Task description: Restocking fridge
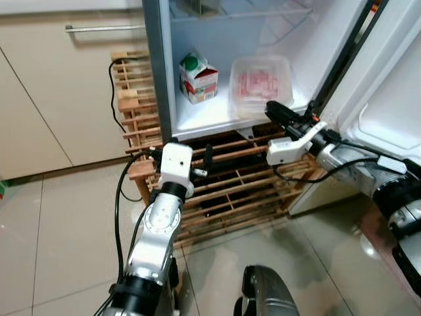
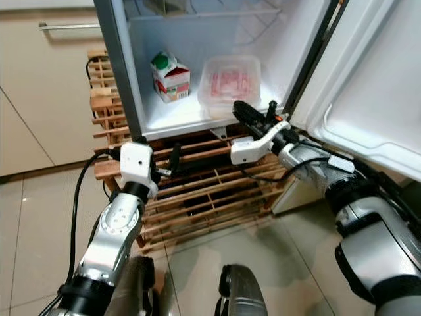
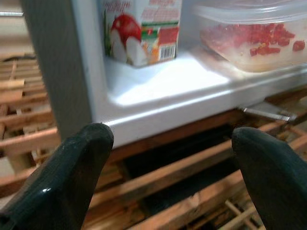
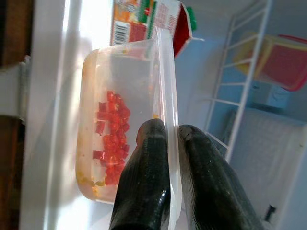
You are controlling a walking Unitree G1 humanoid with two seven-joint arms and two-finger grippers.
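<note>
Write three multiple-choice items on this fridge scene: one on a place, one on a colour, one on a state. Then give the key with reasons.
1. Where does the carton stand?
A. On the fridge shelf, left of the tub
B. On the wooden rack
C. On the floor

2. What colour is the carton's cap?
A. Blue
B. Green
C. Yellow

3. What is the right gripper doing?
A. Hanging idle
B. Holding the carton
C. Pinching the tub's rim

Key:
1 A: the eye views show it on the shelf beside the tub, on the robot's left.
2 B: a green cap tops the carton.
3 C: in the right wrist view the fingers close on the clear rim, one on each side. The left gripper is open, low before the shelf edge.
</note>
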